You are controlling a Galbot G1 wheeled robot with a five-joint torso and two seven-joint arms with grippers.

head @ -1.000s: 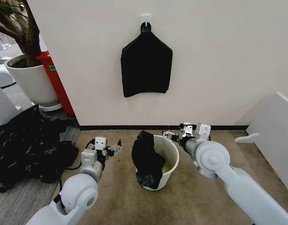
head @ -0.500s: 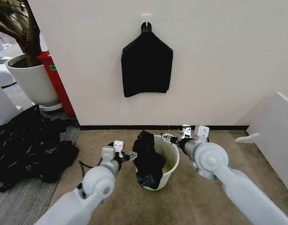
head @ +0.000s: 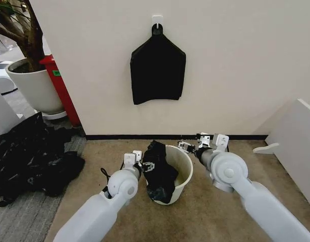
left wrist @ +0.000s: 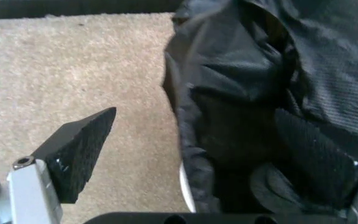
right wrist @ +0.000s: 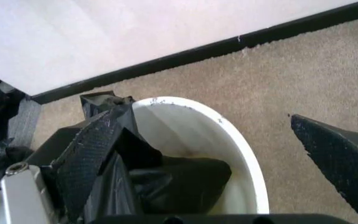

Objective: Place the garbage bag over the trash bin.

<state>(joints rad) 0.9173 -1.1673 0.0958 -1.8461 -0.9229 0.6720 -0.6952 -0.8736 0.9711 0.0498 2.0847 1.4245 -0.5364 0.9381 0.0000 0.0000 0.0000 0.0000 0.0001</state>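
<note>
The left gripper, open, straddled the bag draped on the bin rim, while the right gripper hovered open opposite.

Glossy plastic garbage bag, matt carpet

Beige carpet floor below a white wall. At centre, a cream trash bin. At left, a black plastic heap and white plant pot.
</note>
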